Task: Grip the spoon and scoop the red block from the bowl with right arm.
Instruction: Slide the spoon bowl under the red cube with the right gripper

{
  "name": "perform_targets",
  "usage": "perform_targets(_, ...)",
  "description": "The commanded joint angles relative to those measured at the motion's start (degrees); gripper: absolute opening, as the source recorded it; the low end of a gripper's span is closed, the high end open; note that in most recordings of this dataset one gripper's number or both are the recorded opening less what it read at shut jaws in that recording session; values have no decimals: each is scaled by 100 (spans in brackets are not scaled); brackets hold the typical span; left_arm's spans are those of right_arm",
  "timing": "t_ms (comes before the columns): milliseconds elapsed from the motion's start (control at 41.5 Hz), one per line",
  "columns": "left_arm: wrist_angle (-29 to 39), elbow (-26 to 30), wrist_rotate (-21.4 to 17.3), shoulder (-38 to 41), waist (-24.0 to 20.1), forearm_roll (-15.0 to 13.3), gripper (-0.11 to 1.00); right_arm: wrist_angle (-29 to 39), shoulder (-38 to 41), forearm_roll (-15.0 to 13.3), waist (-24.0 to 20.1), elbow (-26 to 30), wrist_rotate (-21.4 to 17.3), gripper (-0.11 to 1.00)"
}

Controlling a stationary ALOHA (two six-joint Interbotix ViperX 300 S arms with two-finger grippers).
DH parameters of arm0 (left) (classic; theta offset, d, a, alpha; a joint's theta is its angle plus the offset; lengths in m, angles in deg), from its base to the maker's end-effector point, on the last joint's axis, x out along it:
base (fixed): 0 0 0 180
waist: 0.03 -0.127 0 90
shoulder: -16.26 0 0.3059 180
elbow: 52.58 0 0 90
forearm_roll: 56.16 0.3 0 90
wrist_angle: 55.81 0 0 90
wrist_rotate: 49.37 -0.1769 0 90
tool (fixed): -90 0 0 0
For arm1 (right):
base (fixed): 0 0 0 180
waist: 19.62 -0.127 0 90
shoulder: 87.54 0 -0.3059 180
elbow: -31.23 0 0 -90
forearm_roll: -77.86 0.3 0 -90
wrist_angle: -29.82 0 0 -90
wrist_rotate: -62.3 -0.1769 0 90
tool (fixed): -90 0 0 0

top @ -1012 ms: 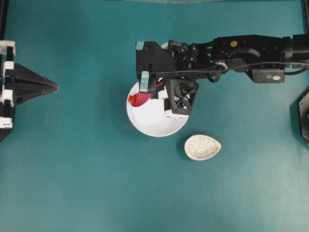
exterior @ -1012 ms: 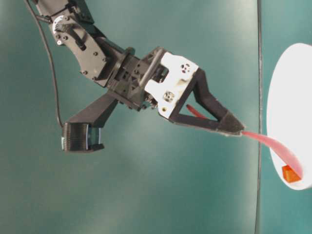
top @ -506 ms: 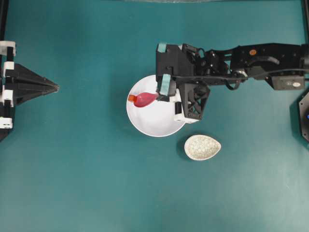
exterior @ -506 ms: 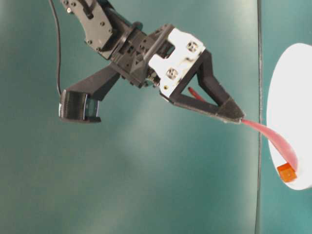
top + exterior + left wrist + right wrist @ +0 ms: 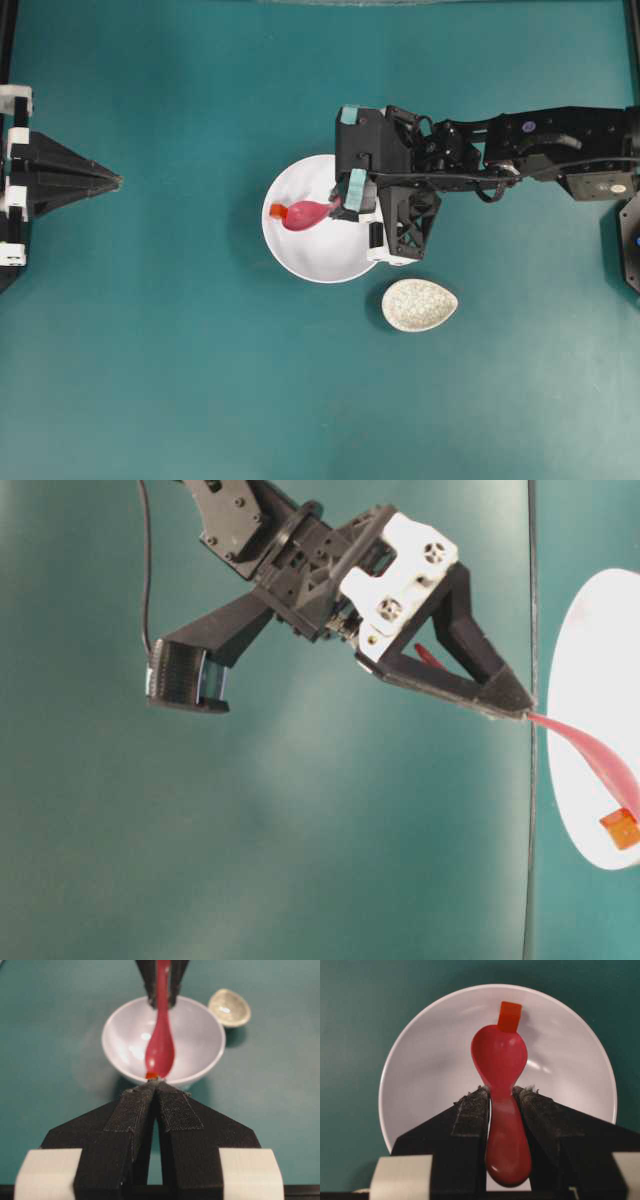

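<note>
The white bowl (image 5: 312,256) sits mid-table. My right gripper (image 5: 340,206) is shut on the handle of the pink spoon (image 5: 308,213), whose scoop reaches left, down into the bowl. The red block (image 5: 277,211) lies against the bowl's left inner wall, touching the scoop's tip and not inside the scoop. In the right wrist view the spoon (image 5: 500,1060) runs between the pads of the right gripper (image 5: 501,1092), with the block (image 5: 509,1016) just beyond its tip. My left gripper (image 5: 116,181) is shut at the far left, empty and well away from the bowl.
A speckled grey-white oval dish (image 5: 419,305) lies just below and right of the bowl. The right arm (image 5: 520,150) stretches in from the right edge above it. Teal table surface surrounds everything.
The right gripper has drawn back to the right and tilted the spoon more steeply. The scoop's tip stays against the block, which has shifted slightly down the bowl wall. The left gripper is unmoved.
</note>
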Motion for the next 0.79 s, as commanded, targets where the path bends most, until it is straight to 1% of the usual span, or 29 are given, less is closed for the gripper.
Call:
perform_targets(0,-26,176,9,26,-18,18,0,-167,-158,35,-18,0,-9,25)
perform_targets(289,-18,176,9,26,-18,9,0,-659,-158,62,-18,-202,-9,25)
perform_targets(554,0,176,18,26,-18,9,0,-976,-158,97,-44,-352,-9,25)
perform_targets(771,26,176,35,35,-18,9,0,-1380,-167,97,-62,-475,-132,25)
